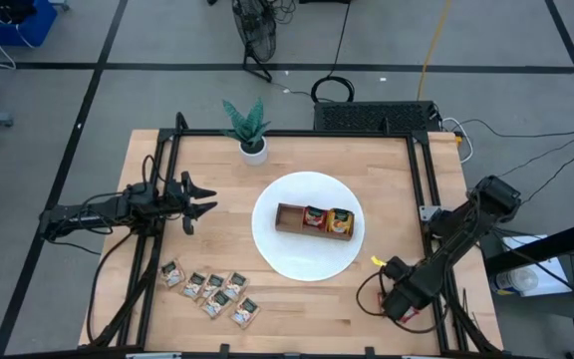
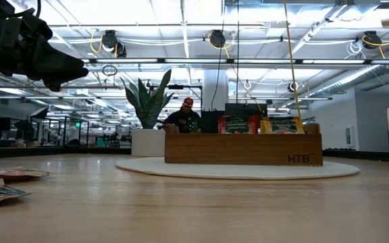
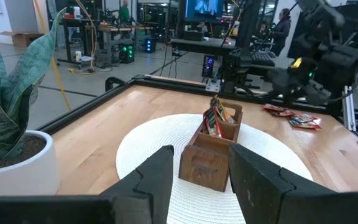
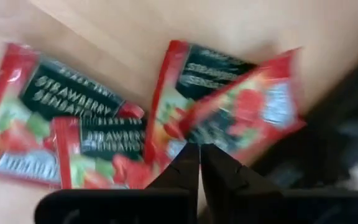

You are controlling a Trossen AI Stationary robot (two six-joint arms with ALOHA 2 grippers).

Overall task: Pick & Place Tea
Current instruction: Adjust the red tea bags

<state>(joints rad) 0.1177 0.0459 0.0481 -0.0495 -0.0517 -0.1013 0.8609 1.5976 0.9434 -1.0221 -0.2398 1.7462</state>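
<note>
Four red tea sachets (image 4: 104, 124) marked "Strawberry" are close together at the table's near right corner. My right gripper (image 4: 199, 149) points down over them, shut. In the high view, that arm (image 1: 402, 297) hides them. The brown wooden tray (image 1: 315, 219) stands on a white round mat (image 1: 277, 254) and holds a red sachet (image 1: 314, 216) and an orange one (image 1: 341, 221) upright. Several pale beige sachets (image 1: 212, 289) lie at the near left. My left gripper (image 1: 205, 199) hovers open at the left, level, facing the tray (image 3: 207, 158). My right gripper comes from above, pointing down. Its shut fingertips are above a red sachet, which overlaps its neighbour (image 4: 185, 81). The fingers hide the exact spot. I cannot tell whether the sachet is lifted clear of the wood.
A small potted plant (image 1: 250, 135) in a white pot stands at the table's far edge, left of centre. A black frame rail (image 1: 422, 189) runs along the table's sides. Bare wood lies between the mat and the near edge. A person (image 2: 184, 118) sits in the room behind.
</note>
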